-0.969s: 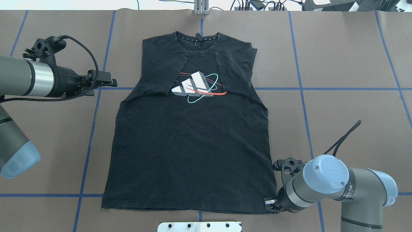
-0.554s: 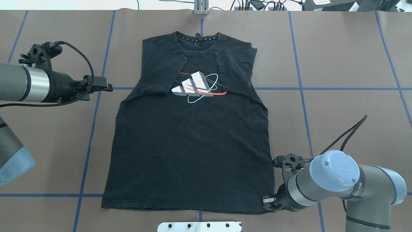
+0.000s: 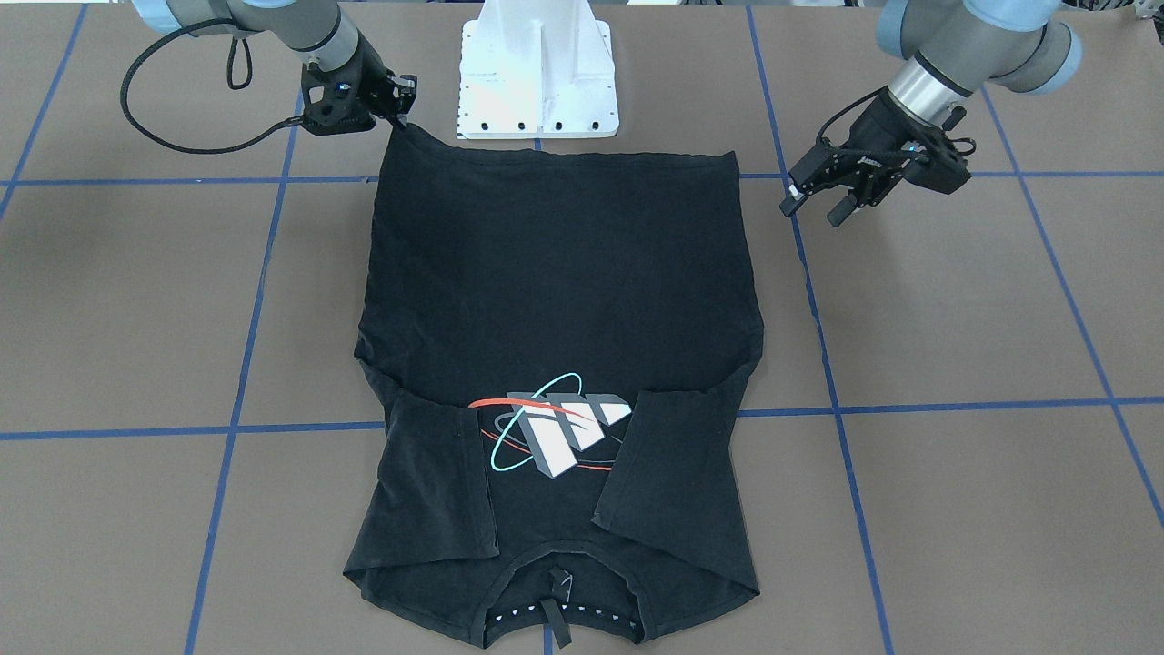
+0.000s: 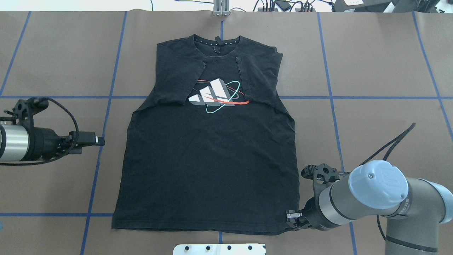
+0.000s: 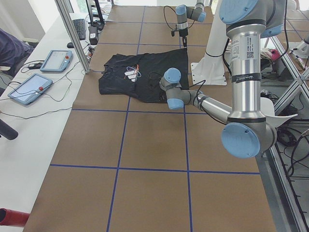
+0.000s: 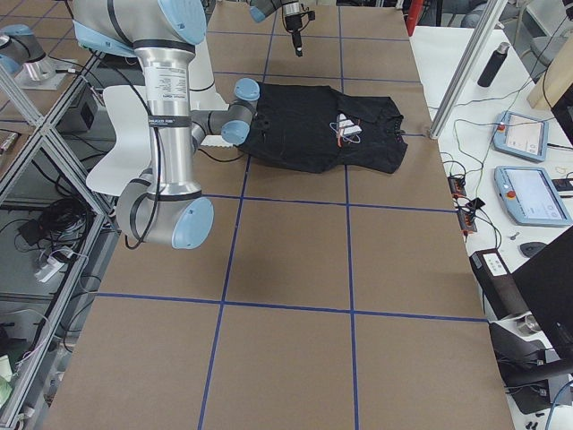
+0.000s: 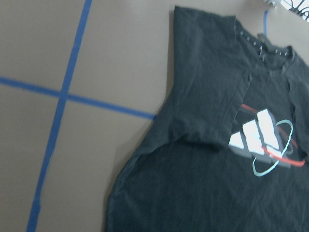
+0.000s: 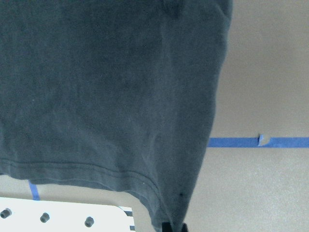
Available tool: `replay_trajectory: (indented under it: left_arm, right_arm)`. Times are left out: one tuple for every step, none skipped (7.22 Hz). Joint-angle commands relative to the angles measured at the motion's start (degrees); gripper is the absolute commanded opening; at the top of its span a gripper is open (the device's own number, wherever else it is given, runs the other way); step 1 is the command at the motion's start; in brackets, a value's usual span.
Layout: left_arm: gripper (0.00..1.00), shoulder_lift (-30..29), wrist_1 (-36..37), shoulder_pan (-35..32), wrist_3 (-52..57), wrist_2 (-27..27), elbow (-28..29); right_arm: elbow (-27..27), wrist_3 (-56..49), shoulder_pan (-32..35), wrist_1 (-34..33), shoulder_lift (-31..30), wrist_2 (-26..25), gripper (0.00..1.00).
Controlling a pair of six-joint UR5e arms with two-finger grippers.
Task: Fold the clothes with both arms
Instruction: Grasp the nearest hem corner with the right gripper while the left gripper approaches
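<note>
The black T-shirt (image 4: 212, 159) lies flat on the brown table with its logo (image 4: 216, 95) up and both sleeves folded in over the chest. My right gripper (image 4: 291, 216) is shut on the hem's corner on my right, and in the front-facing view that corner rises slightly to the right gripper (image 3: 403, 102). The right wrist view shows the T-shirt (image 8: 96, 96) running down to a pinched point at the frame's bottom edge. My left gripper (image 4: 101, 140) hovers just off the shirt's left side at mid-body height. In the front-facing view the left gripper (image 3: 816, 207) is open and holds nothing.
The white pedestal base (image 3: 536, 73) stands just behind the hem. Blue tape lines (image 4: 106, 106) cross the table. Cables and plugs (image 4: 283, 5) lie past the far edge. Two tablets (image 5: 55, 60) and a person's sleeve (image 5: 12, 48) are on the side bench.
My left gripper has travelled from sleeve height back toward the robot along the shirt's left side. The right arm shifted slightly, still at the hem corner.
</note>
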Motion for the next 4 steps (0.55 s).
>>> replay_trajectory:
  left_arm:
    - [1.0, 2.86, -3.0, 11.4, -8.84, 5.95, 0.05]
    - [1.0, 2.69, -3.0, 17.55, -14.63, 10.52, 0.05]
    - [1.0, 2.51, -3.0, 20.75, -16.43, 12.66, -0.04]
    - [1.0, 2.51, -3.0, 21.82, -16.54, 12.85, 0.05]
  right_arm:
    - [1.1, 0.51, 0.64, 0.19, 1.04, 0.6, 0.0]
    - [1.28, 0.51, 1.16, 0.19, 1.13, 0.69, 0.0]
    - [1.72, 0.51, 1.34, 0.19, 1.22, 0.69, 0.0]
    - [1.9, 0.51, 1.43, 0.19, 1.13, 0.77, 0.0]
